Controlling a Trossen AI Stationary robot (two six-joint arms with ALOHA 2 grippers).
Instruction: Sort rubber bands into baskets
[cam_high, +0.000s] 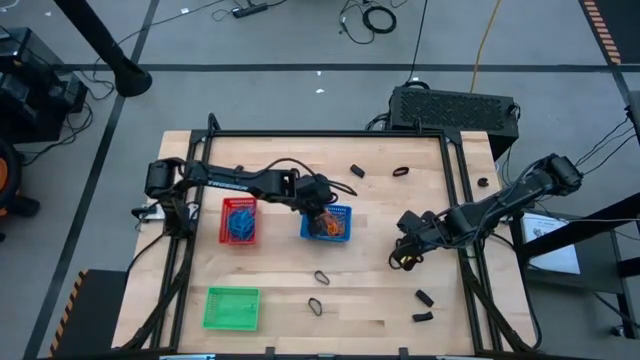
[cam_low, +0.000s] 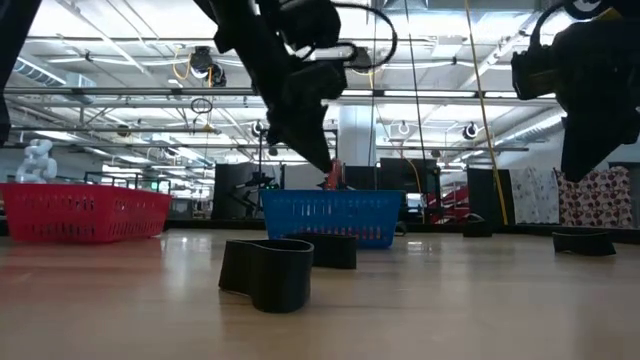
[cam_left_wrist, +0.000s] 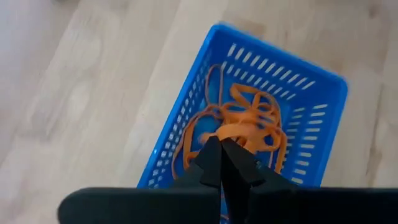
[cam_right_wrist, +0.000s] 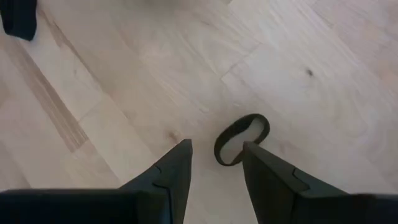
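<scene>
My left gripper (cam_high: 322, 208) is over the blue basket (cam_high: 341, 236), shut on an orange rubber band (cam_left_wrist: 235, 130). Several more orange bands (cam_left_wrist: 211, 121) lie in this basket. The red basket (cam_high: 239, 236) holds blue bands (cam_high: 240, 222). The green basket (cam_high: 232, 308) stands near the front left. My right gripper (cam_high: 403, 258) is open above the table at the right, and a black band (cam_right_wrist: 241, 138) lies flat on the wood just ahead of its fingers (cam_right_wrist: 174, 171). Other black bands (cam_high: 322, 277) lie scattered on the table. My left gripper pinches a part of the orange band (cam_left_wrist: 231, 132) between its two shut fingertips. The fingers come from above, slanting down into the blue basket. A bit of orange (cam_low: 331, 178) shows just below the tips, above the basket's rim. Whether the band also rests on the pile below, I cannot tell.
Black bands lie at the far side (cam_high: 356, 170) (cam_high: 401, 172), near the right rail (cam_high: 483, 183) and at the front (cam_high: 316, 306) (cam_high: 424, 297). A dark frame (cam_high: 330, 134) borders the table. A black box (cam_high: 452, 108) stands behind the far edge.
</scene>
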